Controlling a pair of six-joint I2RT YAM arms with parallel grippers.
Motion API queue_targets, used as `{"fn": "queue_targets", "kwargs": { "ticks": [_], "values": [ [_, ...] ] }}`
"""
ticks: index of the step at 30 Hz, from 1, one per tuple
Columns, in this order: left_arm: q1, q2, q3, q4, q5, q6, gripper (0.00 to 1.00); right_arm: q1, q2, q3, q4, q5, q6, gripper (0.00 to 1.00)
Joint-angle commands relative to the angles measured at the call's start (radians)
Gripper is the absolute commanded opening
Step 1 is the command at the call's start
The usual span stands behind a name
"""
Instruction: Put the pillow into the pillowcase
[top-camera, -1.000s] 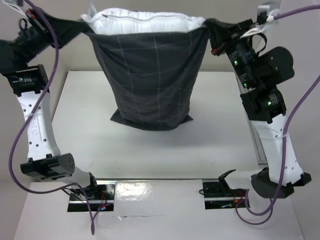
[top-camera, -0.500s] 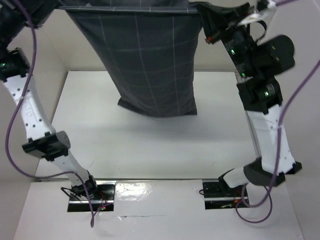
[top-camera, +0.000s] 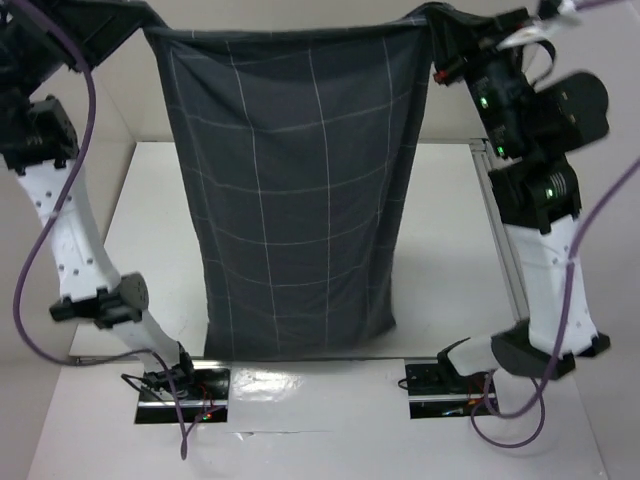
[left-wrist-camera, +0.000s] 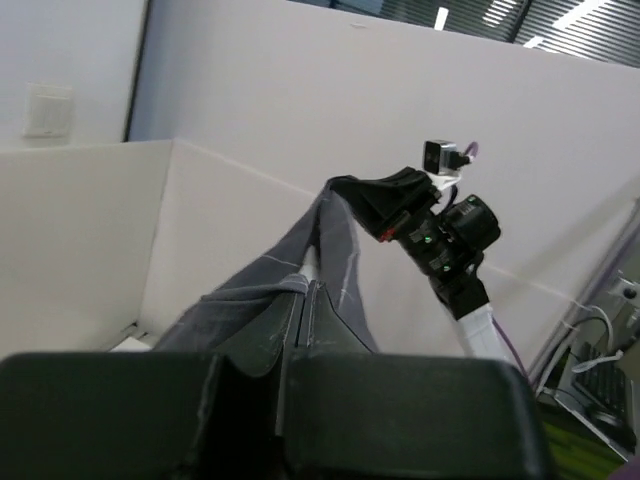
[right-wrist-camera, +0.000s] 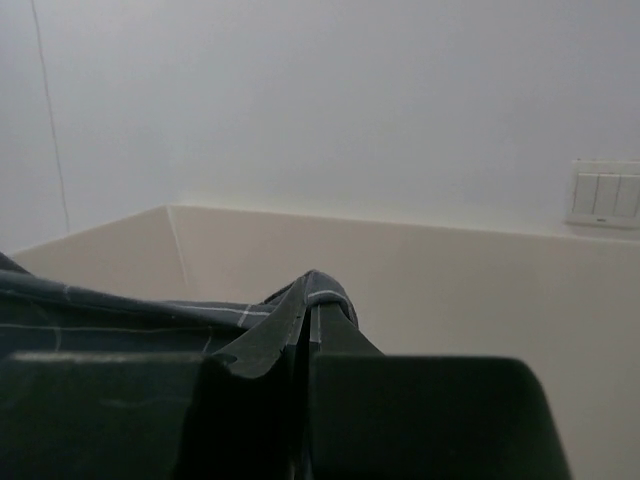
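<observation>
Both corners of the pillowcase mouth stay pinched by the left fingers and right fingers; the pillow, protruding before, no longer shows, so insertion appears complete.

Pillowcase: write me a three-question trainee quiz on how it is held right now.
1. True or false: the pillowcase lies crumpled in a heap.
2. Pick one. The left gripper is: A) open; B) shut on the pillowcase; C) out of every view.
3. Fill in: the right gripper pinches the pillowcase at a top ___.

Key: 1 false, it hangs spread out; 2 B; 3 corner.
</observation>
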Motion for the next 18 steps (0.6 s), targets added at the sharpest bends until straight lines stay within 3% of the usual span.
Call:
{"fn": "queue_targets", "kwargs": {
  "ticks": [1,3,5,8,18],
  "values": [
    [0.066,0.171,0.197,0.057,-0.102,-0.128,0.00,-0.012,0.101,0.310,0.049,0.018,-0.030,0.00],
    [0.213,0.178,0.215,0.149,-0.165,-0.289,0.00,-0.012,0.058,0.373,0.131,0.006,-0.030,0.00],
    [0.261,0.048,0.087,0.174,-0.188,-0.249,0.00,-0.012,-0.029,0.202,0.267,-0.009,-0.019,0.00],
    [0.246,-0.006,0.020,0.047,-0.174,-0.133,0.00,-0.012,-0.047,0.191,0.265,-0.009,-0.019,0.00],
    [0.225,0.125,0.120,0.027,-0.191,-0.105,0.00,-0.012,0.249,0.354,0.247,-0.035,0.000,0.00]
  ]
}}
